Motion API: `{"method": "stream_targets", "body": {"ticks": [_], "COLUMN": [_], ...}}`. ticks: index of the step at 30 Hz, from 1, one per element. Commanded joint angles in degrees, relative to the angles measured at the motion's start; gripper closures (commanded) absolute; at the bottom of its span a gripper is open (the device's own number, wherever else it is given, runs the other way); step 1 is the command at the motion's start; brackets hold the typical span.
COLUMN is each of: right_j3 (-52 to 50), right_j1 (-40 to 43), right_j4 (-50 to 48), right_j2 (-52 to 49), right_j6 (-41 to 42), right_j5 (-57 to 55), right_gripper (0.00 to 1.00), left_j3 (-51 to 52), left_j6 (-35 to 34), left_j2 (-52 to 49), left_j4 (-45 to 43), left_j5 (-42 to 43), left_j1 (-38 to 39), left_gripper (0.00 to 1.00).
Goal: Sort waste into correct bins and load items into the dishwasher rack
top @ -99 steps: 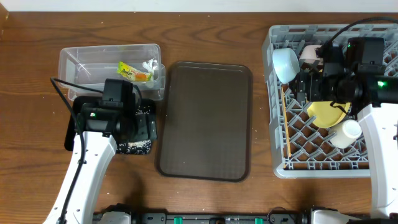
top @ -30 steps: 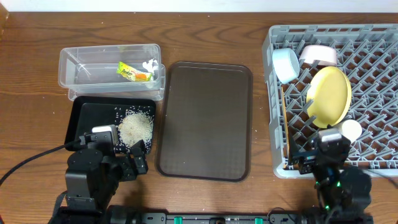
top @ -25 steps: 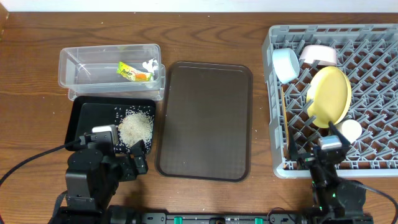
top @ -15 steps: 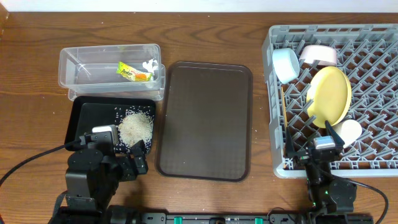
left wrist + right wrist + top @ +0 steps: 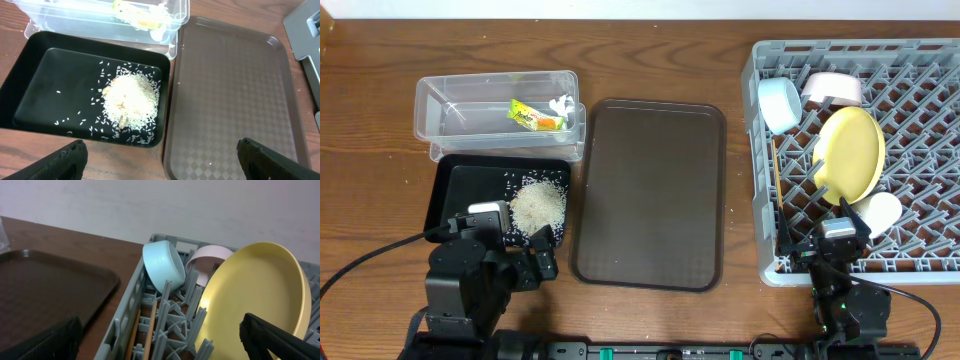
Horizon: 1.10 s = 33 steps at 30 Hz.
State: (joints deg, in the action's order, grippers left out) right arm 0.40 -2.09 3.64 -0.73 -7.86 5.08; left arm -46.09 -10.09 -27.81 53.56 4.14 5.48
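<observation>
Clear tub (image 5: 450, 110): upper left of the overhead frame. It holds the snack wrapper (image 5: 535, 117) and the paper scrap (image 5: 560, 104) at its right end, so the dry litter is kept together.
Black tray (image 5: 455, 185): just below the tub, touching or nearly so. The rice (image 5: 538, 207) is heaped toward its right side with stray grains around it. I judge this the food-waste bin, kept apart from the packaging.
Serving tray (image 5: 648, 195): centre of the frame, with nothing on it.
Dishwasher rack (image 5: 920, 90): right side of the frame.
Yellow plate (image 5: 850, 152): stands on edge between the pegs, probably propped that way to drain.
Blue bowl (image 5: 779, 104) and pink bowl (image 5: 833, 87): tipped on their sides at the rack's upper left, leaning on pegs.
Cup (image 5: 880, 210): just below the plate, on its side.
Chopsticks (image 5: 778, 200): laid lengthwise along the rack's left wall, where the wall keeps them from rolling.
Left gripper (image 5: 160, 157): lower left, near the black tray's bottom edge, fingers spread wide and empty.
Right gripper (image 5: 160, 337): lower right, at the rack's near edge, fingers spread wide and gripping nothing.
Progress: all waste is binned and all items are racked, so the task looks complete.
</observation>
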Motion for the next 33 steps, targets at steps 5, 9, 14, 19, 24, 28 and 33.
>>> {"method": "stream_targets", "body": {"ticks": [5, 9, 14, 19, 24, 28, 33], "right_j3": [-0.1, -0.1, -0.1, -0.1, -0.1, -0.1, -0.1], "right_j1": [-0.5, -0.5, -0.5, -0.5, -0.5, -0.5, -0.5], "right_j4": [0.2, 0.3, 0.3, 0.3, 0.2, 0.3, 0.3], "right_j2": [0.1, 0.1, 0.1, 0.1, 0.1, 0.1, 0.1], "right_j6": [-0.6, -0.6, -0.6, -0.6, -0.6, -0.6, -0.6], "right_j5": [-0.6, -0.6, -0.6, -0.6, -0.6, -0.6, -0.6], "right_gripper": [0.01, 0.01, 0.01, 0.01, 0.01, 0.01, 0.01], "left_j3": [0.3, 0.3, 0.3, 0.3, 0.3, 0.6, 3.2], "left_j6": [0.4, 0.4, 0.4, 0.4, 1.9, 3.7, 7.8], "left_j2": [0.2, 0.2, 0.2, 0.2, 0.2, 0.4, 3.2], "left_j4": [-0.1, -0.1, -0.1, 0.0, 0.4, 2.5, 1.8], "left_j5": [-0.3, -0.3, -0.3, -0.3, -2.6, -4.7, -5.0], "left_j1": [0.1, 0.1, 0.1, 0.1, 0.1, -0.4, -2.2], "left_gripper": [0.02, 0.02, 0.02, 0.02, 0.02, 0.02, 0.02]}}
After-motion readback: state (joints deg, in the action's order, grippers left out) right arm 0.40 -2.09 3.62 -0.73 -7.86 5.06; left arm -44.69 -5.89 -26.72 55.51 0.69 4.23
